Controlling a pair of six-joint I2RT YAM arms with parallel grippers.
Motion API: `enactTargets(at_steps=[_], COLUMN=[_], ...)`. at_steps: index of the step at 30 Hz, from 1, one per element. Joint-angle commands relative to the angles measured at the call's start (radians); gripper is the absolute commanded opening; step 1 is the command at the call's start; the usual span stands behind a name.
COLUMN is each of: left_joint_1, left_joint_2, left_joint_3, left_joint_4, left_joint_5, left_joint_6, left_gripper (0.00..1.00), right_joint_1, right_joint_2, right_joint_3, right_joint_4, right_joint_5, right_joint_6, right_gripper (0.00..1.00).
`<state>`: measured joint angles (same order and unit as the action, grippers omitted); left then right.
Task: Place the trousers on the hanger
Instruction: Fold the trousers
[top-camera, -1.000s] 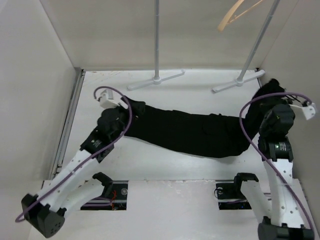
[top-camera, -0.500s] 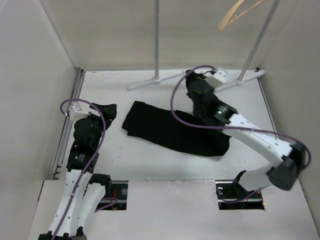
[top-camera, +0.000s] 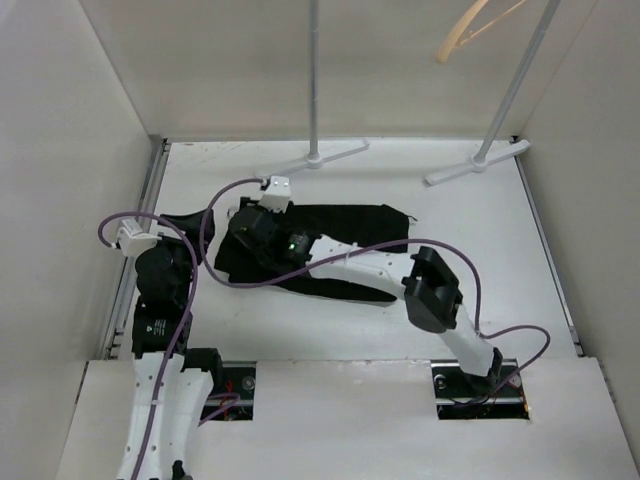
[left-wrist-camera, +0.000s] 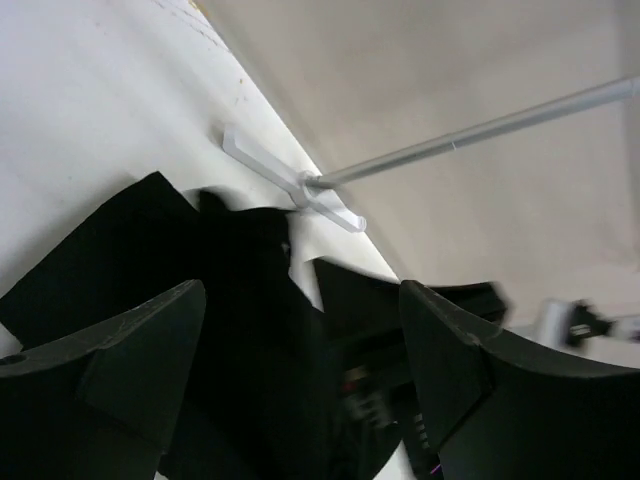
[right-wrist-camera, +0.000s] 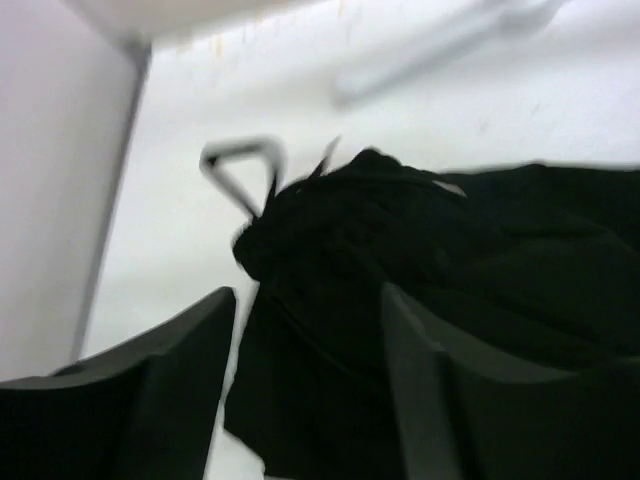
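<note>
The black trousers (top-camera: 345, 222) lie folded in a heap on the white table, left of the middle. My right arm stretches across them, and its gripper (top-camera: 243, 236) hovers over their left end. The right wrist view shows that gripper (right-wrist-camera: 308, 292) open, with the trousers (right-wrist-camera: 520, 250) lying below its spread fingers. My left gripper (top-camera: 190, 222) stands just left of the heap, open and empty. Through its wide jaws (left-wrist-camera: 300, 290) I see the trousers (left-wrist-camera: 120, 260) and the blurred right gripper. The tan wooden hanger (top-camera: 468, 30) hangs high at the back right.
Two white rack poles (top-camera: 313, 80) (top-camera: 520, 80) rise at the back, with their flat feet (top-camera: 310, 158) (top-camera: 478, 160) on the table. One foot (left-wrist-camera: 285, 180) lies just beyond the trousers. White walls close in the table on the left, back and right.
The trousers, stretched across the table a second ago, are now folded over to the left. My right arm swung from the far right to their left end and opened. My left arm drew back leftwards.
</note>
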<state>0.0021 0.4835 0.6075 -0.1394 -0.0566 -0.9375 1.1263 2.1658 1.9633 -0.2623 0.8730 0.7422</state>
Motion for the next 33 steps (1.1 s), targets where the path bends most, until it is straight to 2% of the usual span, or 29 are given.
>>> enactTargets(at_steps=[1,5,8,9,12,14,16,18,23,28,33], left_joint_1=[0.026,0.02,-0.029,-0.064,-0.202,-0.303,-0.392,-0.461,-0.495,-0.426,-0.376], left_joint_2=[-0.011,0.026,0.095,0.128,0.257,0.366,0.488,0.596,0.759,0.722,0.606], left_joint_3=[0.001,0.006,-0.005,-0.009,-0.018,-0.009,0.021,0.053,0.02,-0.159,-0.299], left_joint_4=[0.029,0.052,0.104,0.128,0.205,0.271,0.337,0.374,0.419,0.413,0.371], left_joint_5=[-0.038,-0.046,-0.028,-0.026,-0.043,-0.046,-0.039,-0.046,-0.075,-0.158,-0.206], left_joint_6=[-0.011,-0.012,-0.014,-0.012,-0.003,0.006,0.04,0.075,0.088,0.075,0.049], left_gripper=[0.77,0.77,0.76,0.74,0.69,0.64,0.58,0.52,0.38,0.31,0.3], right_joint_1=[0.037,0.004,-0.039,-0.052,-0.104,-0.148,-0.191,-0.225,-0.253,-0.25,-0.214], right_joint_2=[-0.059,-0.317,-0.499,-0.552,-0.674,-0.721,-0.751,-0.768,-0.785,-0.77,-0.758], right_joint_3=[0.045,-0.247,-0.485,-0.556,-0.752,-0.863,-0.952,-1.02,-1.124,-1.221,-1.302], right_joint_4=[-0.029,0.093,0.202,0.216,0.221,0.213,0.201,0.195,0.196,0.195,0.189], right_joint_5=[-0.034,-0.032,-0.051,-0.055,-0.092,-0.15,-0.205,-0.245,-0.27,-0.275,-0.281], right_joint_6=[-0.006,-0.015,-0.023,-0.026,-0.023,-0.023,-0.014,-0.009,-0.001,0.074,0.16], right_gripper=[0.71,0.75,0.72,0.67,0.34,0.22,0.22,0.26,0.36,0.35,0.32])
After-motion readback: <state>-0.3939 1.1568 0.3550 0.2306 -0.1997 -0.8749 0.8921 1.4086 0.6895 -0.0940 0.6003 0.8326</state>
